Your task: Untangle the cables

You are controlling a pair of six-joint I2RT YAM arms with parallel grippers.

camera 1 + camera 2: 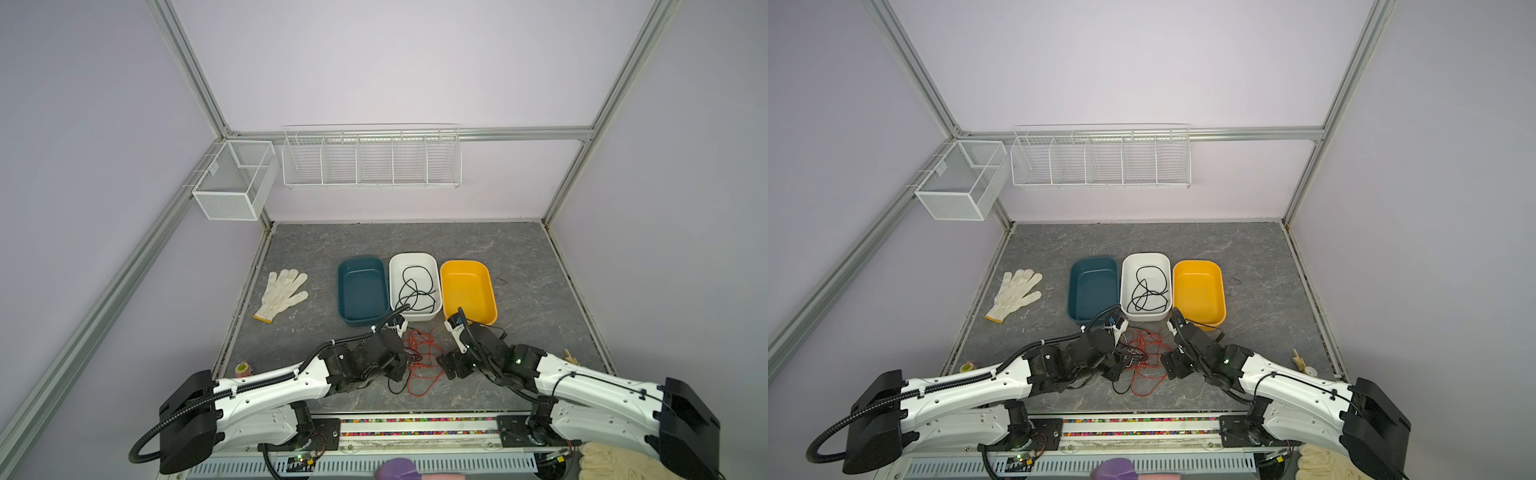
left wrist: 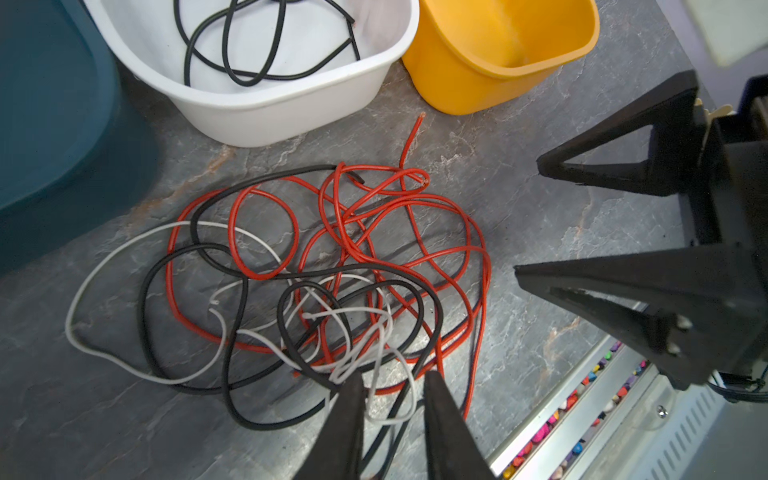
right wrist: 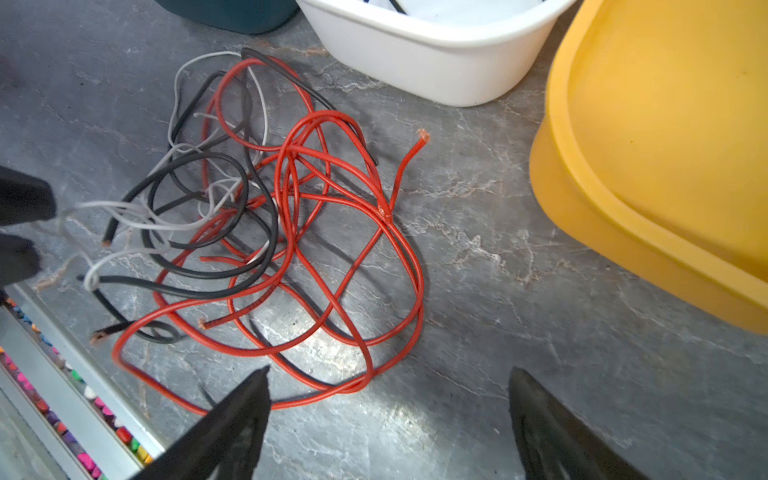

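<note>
The cables [image 2: 332, 270] lie in one loose tangle of red, black and white strands on the grey tabletop, just in front of the bins; they also show in both top views [image 1: 419, 353] [image 1: 1144, 357] and in the right wrist view [image 3: 291, 216]. One black cable [image 1: 415, 286] lies coiled apart in the white bin [image 1: 413, 255]. My left gripper [image 2: 392, 376] sits low at the tangle's near edge, jaws a little apart, with a white loop and black strands running through the gap, not pinched. My right gripper [image 3: 390, 370] stands wide open beside the tangle, with nothing between its fingers.
A teal bin [image 1: 361, 291], the white bin and a yellow bin [image 1: 467, 291] stand in a row behind the tangle. A white glove [image 1: 284, 293] lies at the left. Wire baskets [image 1: 372, 158] hang on the back wall. A rail [image 2: 582, 395] lines the table's front edge.
</note>
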